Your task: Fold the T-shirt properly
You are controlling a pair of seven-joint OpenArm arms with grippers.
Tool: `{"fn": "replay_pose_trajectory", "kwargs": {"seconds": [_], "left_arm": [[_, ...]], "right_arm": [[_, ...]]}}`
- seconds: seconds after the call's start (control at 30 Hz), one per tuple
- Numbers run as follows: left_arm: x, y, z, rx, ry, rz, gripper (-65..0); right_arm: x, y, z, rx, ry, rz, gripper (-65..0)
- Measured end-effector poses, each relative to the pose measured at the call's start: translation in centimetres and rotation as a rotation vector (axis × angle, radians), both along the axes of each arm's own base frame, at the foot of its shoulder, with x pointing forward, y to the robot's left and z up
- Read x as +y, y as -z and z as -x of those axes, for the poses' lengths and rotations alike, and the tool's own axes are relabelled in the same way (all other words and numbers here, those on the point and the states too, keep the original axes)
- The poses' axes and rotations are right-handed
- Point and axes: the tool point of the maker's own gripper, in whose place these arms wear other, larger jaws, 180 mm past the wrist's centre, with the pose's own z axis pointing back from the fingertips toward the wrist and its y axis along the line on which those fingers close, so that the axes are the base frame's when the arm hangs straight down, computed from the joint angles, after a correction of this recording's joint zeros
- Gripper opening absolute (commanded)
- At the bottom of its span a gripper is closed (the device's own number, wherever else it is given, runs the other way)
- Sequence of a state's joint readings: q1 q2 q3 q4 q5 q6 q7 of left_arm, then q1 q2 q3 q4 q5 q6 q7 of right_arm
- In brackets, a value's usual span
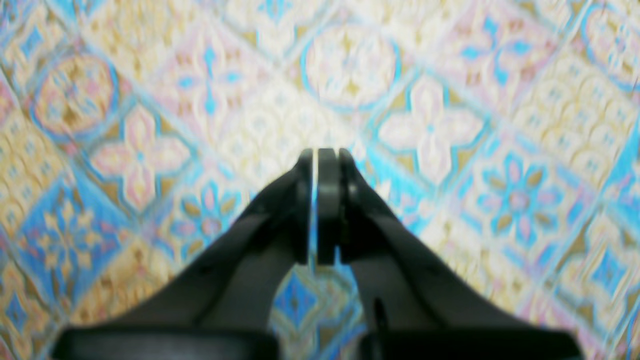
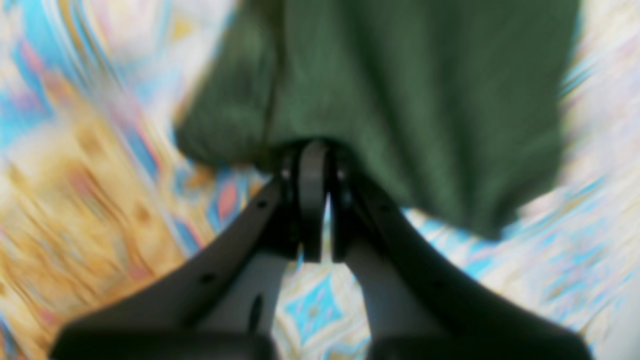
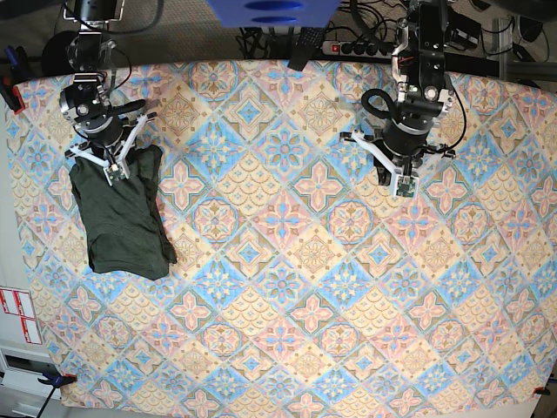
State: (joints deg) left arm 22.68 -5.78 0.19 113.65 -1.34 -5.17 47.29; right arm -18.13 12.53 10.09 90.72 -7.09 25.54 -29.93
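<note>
Over the patterned tablecloth (image 1: pixel 450 90), the left wrist view shows the left gripper (image 1: pixel 320 165) with its jaws drawn together, only a sliver of light between the pads, and nothing caught in them. No fabric appears in this view; the picture is slightly blurred.

From the right wrist view, the right gripper (image 2: pixel 317 155) has its jaws shut at the near edge of the T-shirt (image 2: pixel 400 90), holding none of it. The dark green cloth spreads away from the fingertips and puckers near them. This view is heavily smeared, so how many layers lie there cannot be told.

From the base view, the T-shirt (image 3: pixel 122 222) lies as a compact, roughly rectangular bundle at the far left of the table (image 3: pixel 287 366), already reduced to a narrow block, with some creasing along its right edge. The right gripper (image 3: pixel 111 172) sits at the bundle's far edge; the left gripper (image 3: pixel 405 187) hangs well apart over bare cloth on the right.

Judgement: the fold looks nearly complete, with the right arm holding no edge. To finish well, any loose edge should be carried low and straight, laid square on the block beneath, and released only once flat, so the layers do not drag askew.
</note>
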Motion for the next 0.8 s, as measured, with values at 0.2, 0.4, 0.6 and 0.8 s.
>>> {"fn": "replay_pose_trajectory", "kwargs": {"seconds": [0.2, 0.4, 0.6, 0.8], "left_arm": [[1.7, 0.9, 3.2, 0.066, 0.021, -0.045, -65.0], [4.0, 0.9, 6.6, 0.121, -0.014, -0.022, -65.0], [6.3, 2.0, 11.4, 0.226, -0.089, 0.004, -65.0], [7.9, 2.7, 16.2, 0.346, -0.060, -0.029, -65.0]], "right_arm": [[-3.6, -1.2, 5.0, 0.051, 0.067, 0.089, -63.6], [-3.3, -3.1, 7.5, 0.029, 0.040, 0.101, -63.6], [-3.4, -1.5, 14.1, 0.190, 0.025, 0.121, -64.0], [-3.3, -0.8, 19.3, 0.305, 0.017, 0.122, -65.0]]}}
